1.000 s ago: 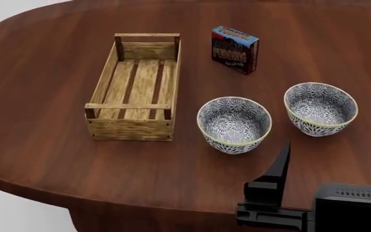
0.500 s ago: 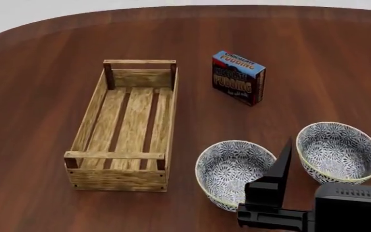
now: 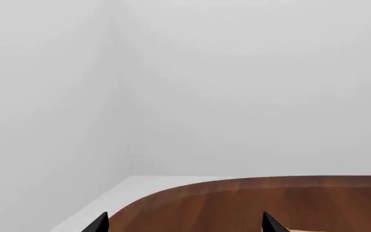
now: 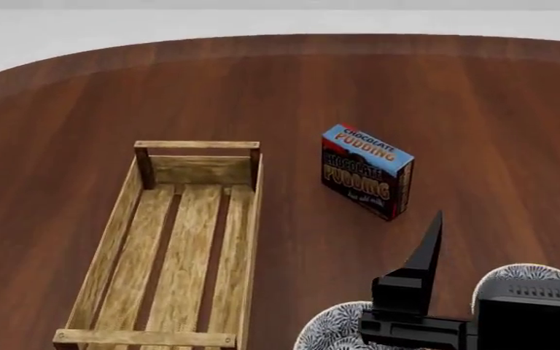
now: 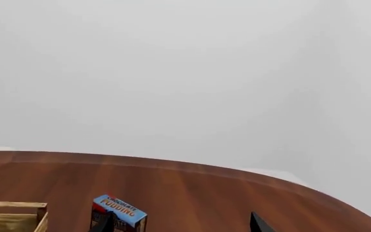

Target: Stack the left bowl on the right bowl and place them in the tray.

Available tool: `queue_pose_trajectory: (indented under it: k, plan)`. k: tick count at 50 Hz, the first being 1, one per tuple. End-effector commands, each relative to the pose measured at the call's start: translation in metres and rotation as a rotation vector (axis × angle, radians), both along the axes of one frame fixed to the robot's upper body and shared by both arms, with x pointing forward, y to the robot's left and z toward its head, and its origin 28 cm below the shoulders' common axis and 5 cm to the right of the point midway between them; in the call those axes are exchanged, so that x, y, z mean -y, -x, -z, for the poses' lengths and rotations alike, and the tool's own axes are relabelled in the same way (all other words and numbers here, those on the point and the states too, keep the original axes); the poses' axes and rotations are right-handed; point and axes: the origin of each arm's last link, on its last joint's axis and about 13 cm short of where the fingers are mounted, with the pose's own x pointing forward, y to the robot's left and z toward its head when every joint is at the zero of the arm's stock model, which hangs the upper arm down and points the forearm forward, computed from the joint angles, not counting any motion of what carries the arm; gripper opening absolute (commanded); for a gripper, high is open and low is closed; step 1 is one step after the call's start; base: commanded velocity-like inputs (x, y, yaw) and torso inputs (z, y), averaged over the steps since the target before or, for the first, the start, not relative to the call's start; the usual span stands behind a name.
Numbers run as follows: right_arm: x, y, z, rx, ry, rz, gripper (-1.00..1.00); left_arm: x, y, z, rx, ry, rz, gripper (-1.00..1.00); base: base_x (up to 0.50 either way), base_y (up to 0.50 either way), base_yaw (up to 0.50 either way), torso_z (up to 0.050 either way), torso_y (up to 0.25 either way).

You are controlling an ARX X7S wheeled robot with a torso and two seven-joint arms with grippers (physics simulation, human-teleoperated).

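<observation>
The tray (image 4: 163, 248), a light wooden slatted crate, lies on the left of the table in the head view. Its corner (image 5: 11, 215) also shows in the right wrist view. Only the patterned rim of the left bowl (image 4: 324, 332) shows, at the bottom edge. The right bowl (image 4: 518, 275) is mostly hidden behind my right arm. My right gripper (image 4: 504, 248) is open above and between the bowls, holding nothing. In its own view the right gripper (image 5: 181, 224) points across the table. The left gripper (image 3: 184, 224) is open and empty over the table's left side.
A blue-and-black chocolate pudding box (image 4: 366, 173) stands upright right of the tray and beyond the bowls; the same box (image 5: 120, 212) shows by one right fingertip. The round dark wooden table (image 4: 260, 87) ends at a curved far edge with white floor beyond.
The head view has shifted, so tray, box and bowls have slid down the picture and the bowls now sit at its bottom edge. The right gripper stays open at the same spot in view.
</observation>
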Motion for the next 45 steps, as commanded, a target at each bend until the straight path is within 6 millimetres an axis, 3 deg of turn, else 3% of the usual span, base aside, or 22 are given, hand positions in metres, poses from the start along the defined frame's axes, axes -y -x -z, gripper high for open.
queue_pose_trajectory:
  k: [1,26,45]
  plan:
    - [0.0002,0.0001,0.001,-0.006,-0.001,-0.003,1.0,0.0004,-0.0003,-0.0023,0.003,0.0,0.001,1.0,0.5,0.0,0.0,0.0,0.0]
    - [-0.0016,-0.0016,0.0084,-0.043,0.007,-0.033,1.0,0.0001,-0.0013,-0.0046,0.009,-0.004,-0.006,1.0,0.5,0.0,0.0,0.0,0.001]
    - [0.0003,-0.0006,0.0067,-0.082,-0.029,-0.111,1.0,-0.0016,-0.0009,-0.0022,0.004,-0.005,-0.011,1.0,0.0,0.0,0.0,0.0,0.001]
